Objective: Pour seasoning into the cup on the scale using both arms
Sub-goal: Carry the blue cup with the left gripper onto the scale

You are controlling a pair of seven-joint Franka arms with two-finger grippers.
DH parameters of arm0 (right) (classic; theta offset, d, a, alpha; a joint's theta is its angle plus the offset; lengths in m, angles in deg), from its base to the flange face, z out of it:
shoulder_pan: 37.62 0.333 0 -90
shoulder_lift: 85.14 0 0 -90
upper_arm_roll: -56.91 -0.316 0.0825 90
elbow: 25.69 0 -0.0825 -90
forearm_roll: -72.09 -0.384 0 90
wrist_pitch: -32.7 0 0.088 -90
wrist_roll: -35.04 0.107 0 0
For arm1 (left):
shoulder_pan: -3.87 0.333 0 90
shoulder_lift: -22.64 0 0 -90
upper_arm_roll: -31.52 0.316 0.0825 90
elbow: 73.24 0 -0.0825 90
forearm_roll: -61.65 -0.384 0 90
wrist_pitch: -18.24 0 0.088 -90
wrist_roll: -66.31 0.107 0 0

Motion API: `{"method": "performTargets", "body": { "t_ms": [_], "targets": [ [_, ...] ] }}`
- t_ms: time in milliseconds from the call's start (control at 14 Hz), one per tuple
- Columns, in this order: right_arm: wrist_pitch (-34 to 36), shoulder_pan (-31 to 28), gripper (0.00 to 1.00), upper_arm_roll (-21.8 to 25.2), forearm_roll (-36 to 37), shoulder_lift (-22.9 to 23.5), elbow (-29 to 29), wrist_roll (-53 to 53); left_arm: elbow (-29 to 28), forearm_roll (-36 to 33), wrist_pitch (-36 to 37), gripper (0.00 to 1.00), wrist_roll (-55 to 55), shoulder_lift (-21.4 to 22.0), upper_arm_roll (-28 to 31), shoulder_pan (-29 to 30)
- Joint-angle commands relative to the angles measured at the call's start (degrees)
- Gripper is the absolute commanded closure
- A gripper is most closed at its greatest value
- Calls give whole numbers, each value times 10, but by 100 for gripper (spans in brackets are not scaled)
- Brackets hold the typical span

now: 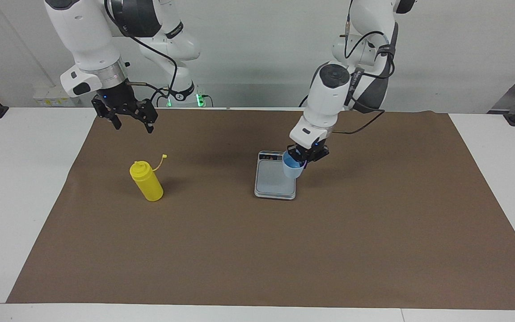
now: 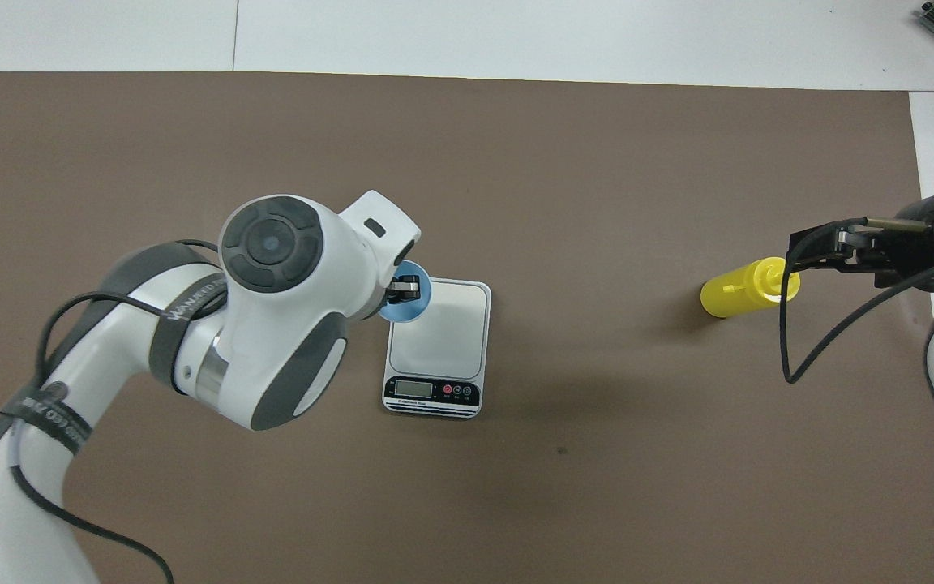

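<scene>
The step in hand, as I judge it, is setting the cup [image 1: 293,168] on the scale [image 1: 273,183]. The left hand [image 1: 305,156], near the centre of the facing view, pinches the cup's rim with one finger inside and one outside. The cup hangs upright over the edge of the scale's platform that lies toward the left arm's end of the tabletop. Whether its base touches the platform I cannot tell. To do this well, the cup should go to the middle of the silver platform, not the edge, so it sits flat and the reading is true. It should come down straight and gently, and the fingers should part only once the base rests. The hand should then lift straight up, so that the inner finger does not tip the light cup. It should also stay off the dark display strip, which lies at the upper end of the scale in the facing view. The yellow seasoning bottle [image 1: 146,181] stands at mid-height toward the right arm's end of the brown mat [image 1: 257,259], well apart from the scale, its small cap [image 1: 164,156] dangling open on its tether. The right hand [image 1: 130,121] waits with fingers spread, over the mat in the upper part of the frame. In the overhead view the scale shows a display window and a red button beside two dark ones; the print under them and the lettering on the left arm's dark band are too small to read.
</scene>
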Motion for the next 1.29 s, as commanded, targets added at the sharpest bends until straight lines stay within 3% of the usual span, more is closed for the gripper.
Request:
{"method": "performTargets", "body": {
  "t_ms": [0,786,929,1000,1214],
  "targets": [
    [-9,-6,0,-2,9,3,-3,70,-23,-17,-47,100,-47,-16,11,-39],
    [-31,-35,0,-2,2,69,-51,210,-54,-32,-111,100,-62,-26,11,-40],
    [-30,-49,0,-2,-11,93,-74,236,-54,-33,-115,28,-59,-30,11,-39],
    [-27,-56,0,-2,-22,108,-90,250,-53,-33,-114,0,-58,-30,11,-39],
    [-22,-75,0,-2,-58,149,-115,289,-39,-46,-80,0,-57,-19,15,-37]
  ]
}}
